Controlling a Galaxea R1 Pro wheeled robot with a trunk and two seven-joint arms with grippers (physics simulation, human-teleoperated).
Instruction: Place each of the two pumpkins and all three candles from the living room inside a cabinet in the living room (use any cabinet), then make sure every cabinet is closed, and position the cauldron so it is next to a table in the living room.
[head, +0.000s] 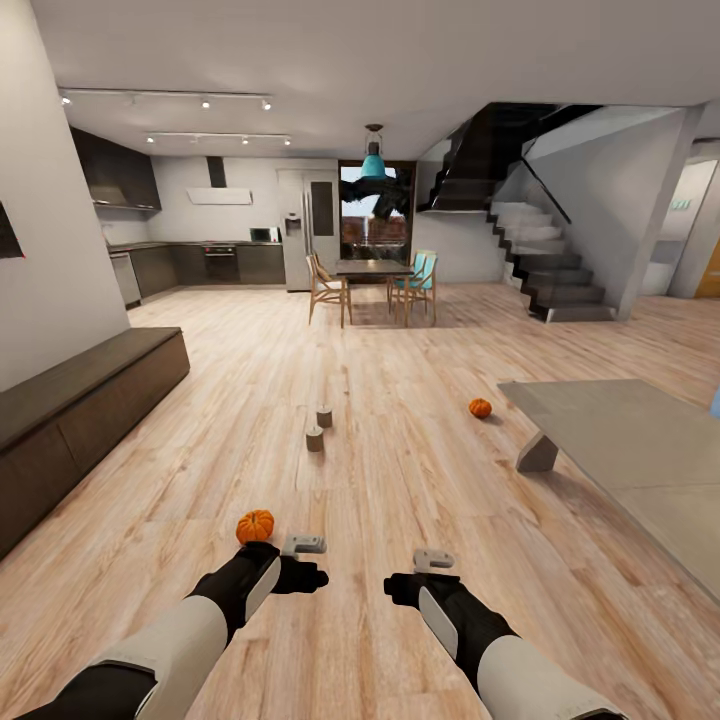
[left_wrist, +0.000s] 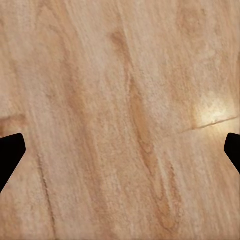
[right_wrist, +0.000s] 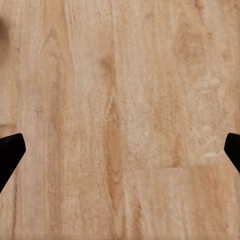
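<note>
Floor (head: 400, 480), pale wood planks: bearing two pumpkins (head: 255, 526) (head: 480, 408), well apart, and two short candles (head: 319, 428) between.

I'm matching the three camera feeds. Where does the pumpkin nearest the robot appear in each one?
Head view: the near pumpkin sits on the floor low and left of centre, just beyond the left gripper.
Left wrist view: not in it.
Right wrist view: not in it.
Shared landmark: the light wood plank floor.
</note>
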